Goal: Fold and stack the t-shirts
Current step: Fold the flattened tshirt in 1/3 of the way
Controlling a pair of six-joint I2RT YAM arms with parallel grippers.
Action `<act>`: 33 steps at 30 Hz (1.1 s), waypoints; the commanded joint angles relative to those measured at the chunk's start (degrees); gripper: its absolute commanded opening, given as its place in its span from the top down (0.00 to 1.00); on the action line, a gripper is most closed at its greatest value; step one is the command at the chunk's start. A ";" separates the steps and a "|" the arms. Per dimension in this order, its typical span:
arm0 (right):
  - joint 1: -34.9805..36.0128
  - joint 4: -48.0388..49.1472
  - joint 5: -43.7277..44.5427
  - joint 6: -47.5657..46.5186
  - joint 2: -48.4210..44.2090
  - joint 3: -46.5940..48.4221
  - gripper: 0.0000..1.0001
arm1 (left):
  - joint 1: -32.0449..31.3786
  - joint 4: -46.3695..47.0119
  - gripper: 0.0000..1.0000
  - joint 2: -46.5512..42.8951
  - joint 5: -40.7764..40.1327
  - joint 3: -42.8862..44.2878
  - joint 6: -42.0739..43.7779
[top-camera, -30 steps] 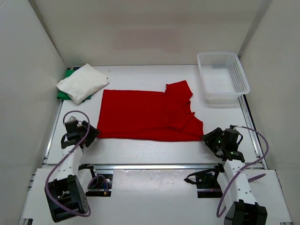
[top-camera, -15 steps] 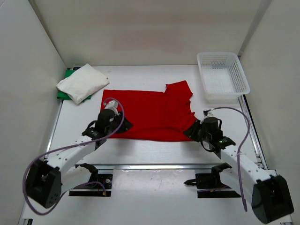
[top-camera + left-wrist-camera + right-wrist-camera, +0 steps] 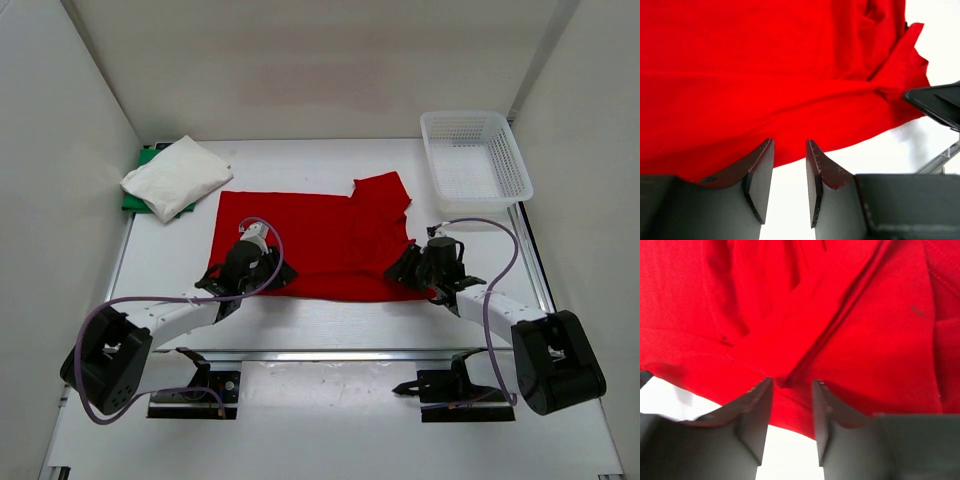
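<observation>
At 10 o'clock on the table (image 3: 330,320), the white shirt (image 3: 176,176) lies folded on top of the green shirt (image 3: 147,158). Our left gripper (image 3: 268,272) sits low at the 7 o'clock edge of the red shirt (image 3: 320,235). Its fingers (image 3: 762,165) are apart, with the tips right at the hem. The red shirt lies spread in the middle, bunched up on its 3 o'clock side. Our right gripper (image 3: 402,268) is at the shirt's 4 o'clock corner. Its fingers (image 3: 757,410) are apart too, over the cloth edge. The basket (image 3: 470,165) sits at 2 o'clock.
</observation>
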 commanded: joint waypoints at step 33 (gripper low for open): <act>3.06 0.32 -4.56 -2.74 19.51 26.06 0.76 | 1.58 0.26 0.60 -0.08 -0.12 -0.47 1.90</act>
